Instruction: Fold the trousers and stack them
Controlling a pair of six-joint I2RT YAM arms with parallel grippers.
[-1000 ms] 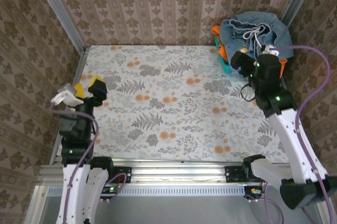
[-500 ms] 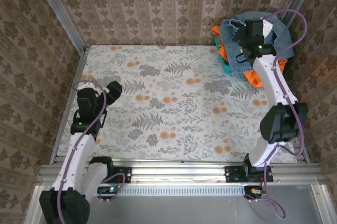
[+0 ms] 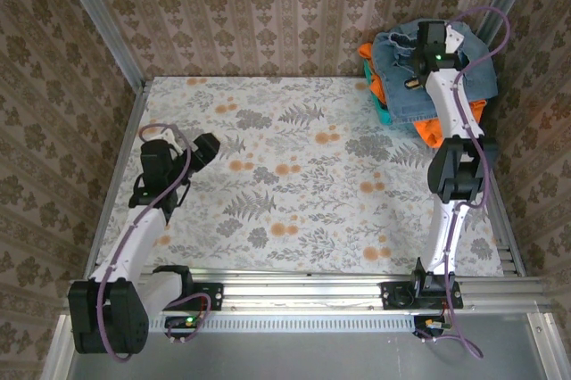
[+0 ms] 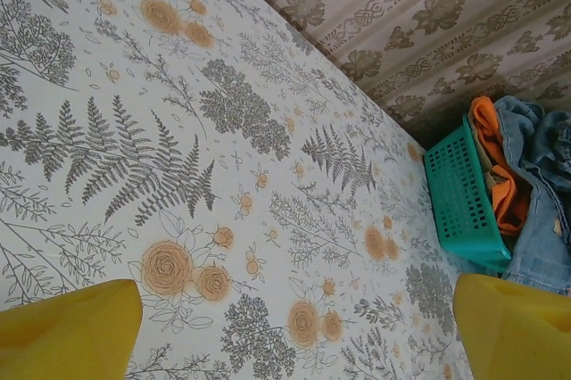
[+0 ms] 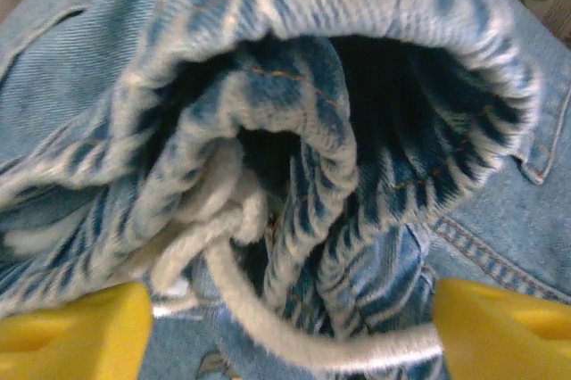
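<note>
So the faded light-blue denim trousers (image 3: 430,77) are bunched up in the far right corner of the counter. They're heaped on a turquoise plastic basket (image 3: 382,113) with a bright orange garment (image 3: 434,133) poking out from under them.

The right tool (image 3: 417,66) is right over that heap. From its wrist camera, the two yellow fingers (image 5: 73,331) stand wide apart, not clamped on anything. The gathered waistband of the trousers (image 5: 321,121) and a thick white drawstring cord (image 5: 259,313) sit in the gap between them.

The left tool (image 3: 207,149) is way over on the left side above the fern-and-flower patterned counter (image 3: 294,175), well apart from the pile. Its fingers (image 4: 67,331) are spread too, with nothing between them but bare counter (image 4: 223,130). That view also catches the basket (image 4: 459,193) off in the corner, with denim (image 4: 540,228) spilling down its side.
</note>
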